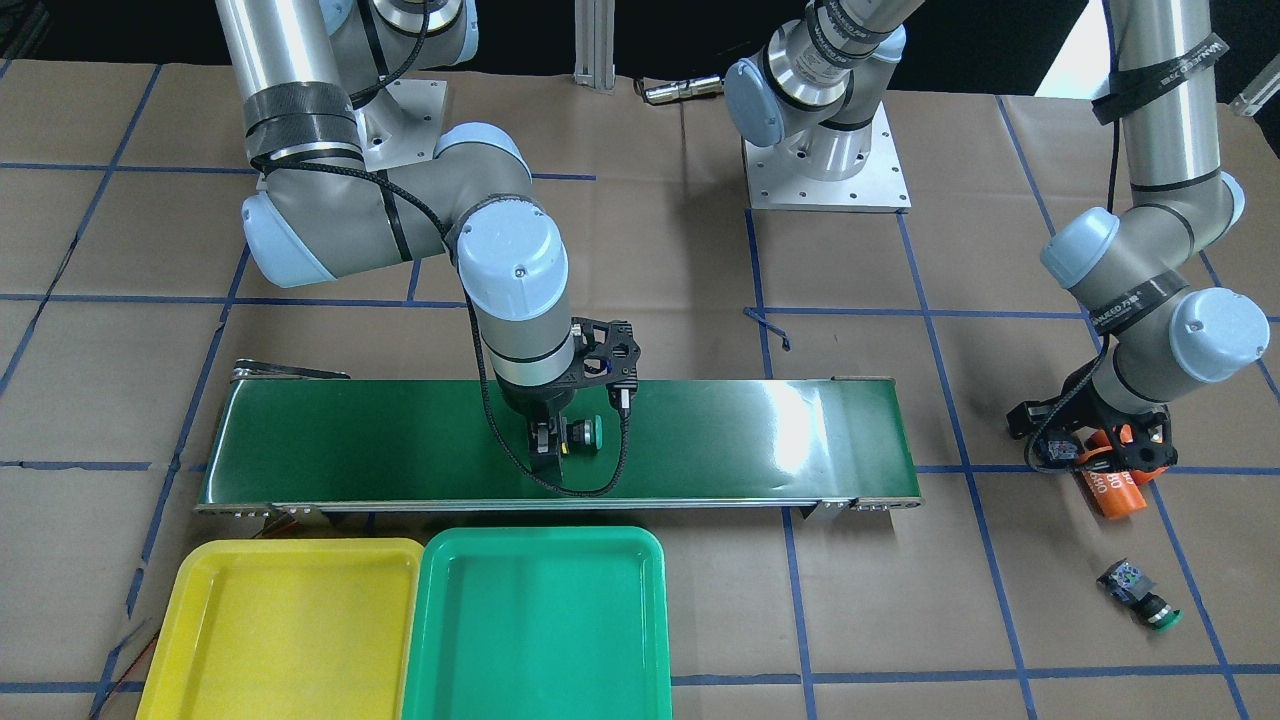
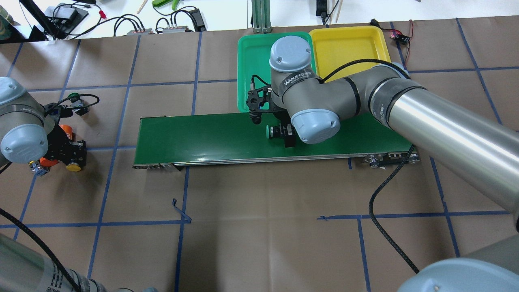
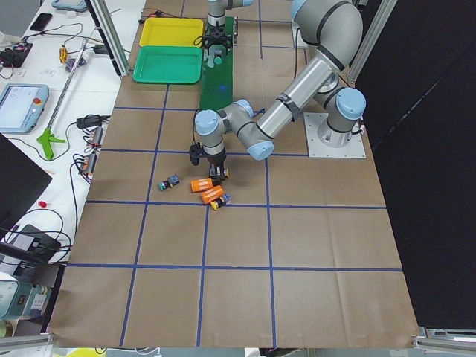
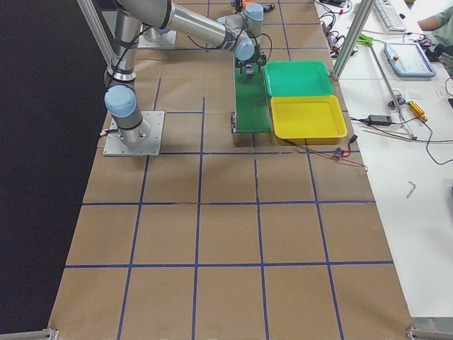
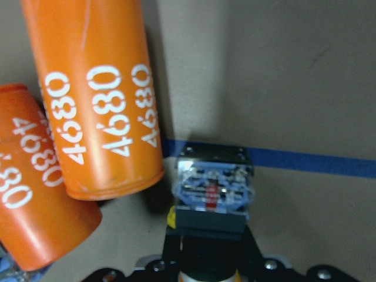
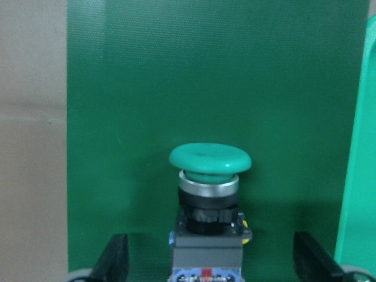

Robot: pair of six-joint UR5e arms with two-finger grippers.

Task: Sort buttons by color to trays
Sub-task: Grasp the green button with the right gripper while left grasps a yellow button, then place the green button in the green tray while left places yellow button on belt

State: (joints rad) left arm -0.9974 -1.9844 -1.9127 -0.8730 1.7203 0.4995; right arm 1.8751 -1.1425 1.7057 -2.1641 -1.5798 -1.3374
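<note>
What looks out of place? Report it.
Two orange cylinders printed 4680 lie near a loose green button; they are not buttons and match neither the green tray nor the yellow tray.

Item 1: button (image 5: 214, 189), grey-blue terminal block facing the camera, black body not yet clamped at the end effector (image 5: 208, 249) tip.
Item 2: two orange cylinders (image 5: 97, 100) printed "4680", lying side by side, ahead of the end effector toward the view's left, the nearer just beside the button.
Item 3: blue tape (image 5: 311, 161) across the brown tabletop (image 5: 282, 70), passing behind the button.
</note>
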